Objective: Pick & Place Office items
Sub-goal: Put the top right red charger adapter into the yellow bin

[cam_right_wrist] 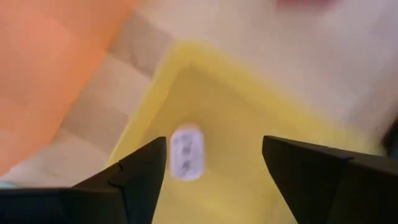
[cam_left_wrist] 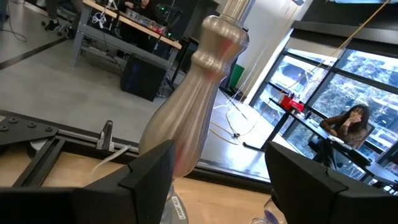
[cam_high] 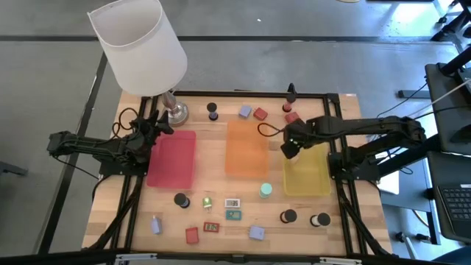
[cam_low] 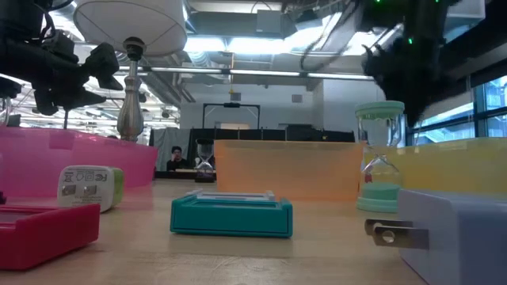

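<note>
Small office items lie on the near part of the table: a black round one (cam_high: 180, 199), a green and white one (cam_high: 207, 202), a teal rectangle (cam_high: 234, 215) (cam_low: 231, 215), a red block (cam_high: 192, 235) and a teal hourglass (cam_high: 265, 191) (cam_low: 380, 158). More sit along the far edge: a black one (cam_high: 213, 112), a lavender block (cam_high: 244, 112) and a red block (cam_high: 260, 114). My right gripper (cam_high: 289, 146) (cam_right_wrist: 214, 165) is open over the far left corner of the yellow tray (cam_high: 309, 177). A small white item (cam_right_wrist: 186, 152) lies in the tray below it. My left gripper (cam_high: 157, 126) (cam_left_wrist: 217, 180) is open at the lamp's metal stem (cam_left_wrist: 199, 99). My left gripper has the lamp's metal stem (cam_left_wrist: 186, 130) beyond its open fingers, coming level from the table's left. I cannot tell whether either finger touches the stem.
A pink tray (cam_high: 173, 158), an orange tray (cam_high: 246, 147) and the yellow tray lie side by side across the table's middle. The big white-shaded lamp (cam_high: 140, 44) stands at the far left, on a metal base (cam_high: 176, 112). Black frame rails (cam_high: 131, 206) run along the table's sides.
</note>
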`<state>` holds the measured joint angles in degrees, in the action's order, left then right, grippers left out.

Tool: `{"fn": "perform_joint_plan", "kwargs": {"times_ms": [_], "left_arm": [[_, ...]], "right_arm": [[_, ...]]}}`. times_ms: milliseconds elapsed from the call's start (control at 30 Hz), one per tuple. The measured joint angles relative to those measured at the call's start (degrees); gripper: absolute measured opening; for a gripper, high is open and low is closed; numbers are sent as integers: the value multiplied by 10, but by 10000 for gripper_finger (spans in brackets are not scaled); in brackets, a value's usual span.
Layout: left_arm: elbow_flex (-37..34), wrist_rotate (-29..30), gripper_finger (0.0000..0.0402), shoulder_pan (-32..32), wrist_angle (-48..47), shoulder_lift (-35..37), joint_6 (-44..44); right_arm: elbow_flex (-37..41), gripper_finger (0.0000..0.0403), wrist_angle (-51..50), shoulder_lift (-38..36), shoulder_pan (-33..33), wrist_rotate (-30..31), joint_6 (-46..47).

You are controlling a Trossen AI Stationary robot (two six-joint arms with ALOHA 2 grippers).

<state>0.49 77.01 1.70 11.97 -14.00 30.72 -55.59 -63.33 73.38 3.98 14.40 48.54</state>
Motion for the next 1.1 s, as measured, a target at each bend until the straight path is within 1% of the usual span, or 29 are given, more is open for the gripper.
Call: {"fn": "perform_joint_plan", "kwargs": {"times_ms": [67, 133, 167, 233, 300, 367, 467, 567, 633, 767, 833, 900, 1000, 1100], "left_arm": [[0, 0, 246, 0, -1, 0, 0], [0, 2, 246, 0, -2, 0, 0], [0, 5, 246, 0, -2, 0, 0], [0, 5, 246, 0, -2, 0, 0], [0, 5, 246, 0, -2, 0, 0], [0, 4, 246, 0, -2, 0, 0], [0, 4, 246, 0, -2, 0, 7], [0, 4, 246, 0, -2, 0, 13], [0, 4, 246, 0, -2, 0, 14], [0, 3, 246, 0, -2, 0, 16], [0, 3, 246, 0, -2, 0, 17], [0, 3, 246, 0, -2, 0, 16], [0, 3, 246, 0, -2, 0, 16], [0, 3, 246, 0, -2, 0, 16]], "right_arm": [[-27, 269, -1, -2, 7, 19, -95], [-50, 267, 0, 1, 28, 7, -186], [-61, 267, 1, 6, 41, 0, -217], [-75, 266, 2, 16, 73, -16, -233], [-83, 266, 1, 28, 111, -30, -224], [-83, 266, 0, 38, 144, -32, -238], [-83, 266, 2, 52, 181, -22, -309], [-83, 273, 3, 65, 203, -20, -375], [-83, 285, 4, 76, 218, -20, -360], [-83, 311, 5, 105, 255, -30, -212], [-83, 324, 10, 121, 269, -37, -168], [-83, 337, 18, 137, 278, -29, -147], [-83, 355, 45, 160, 291, -13, -144], [-83, 369, 75, 178, 303, -14, -144]]}}
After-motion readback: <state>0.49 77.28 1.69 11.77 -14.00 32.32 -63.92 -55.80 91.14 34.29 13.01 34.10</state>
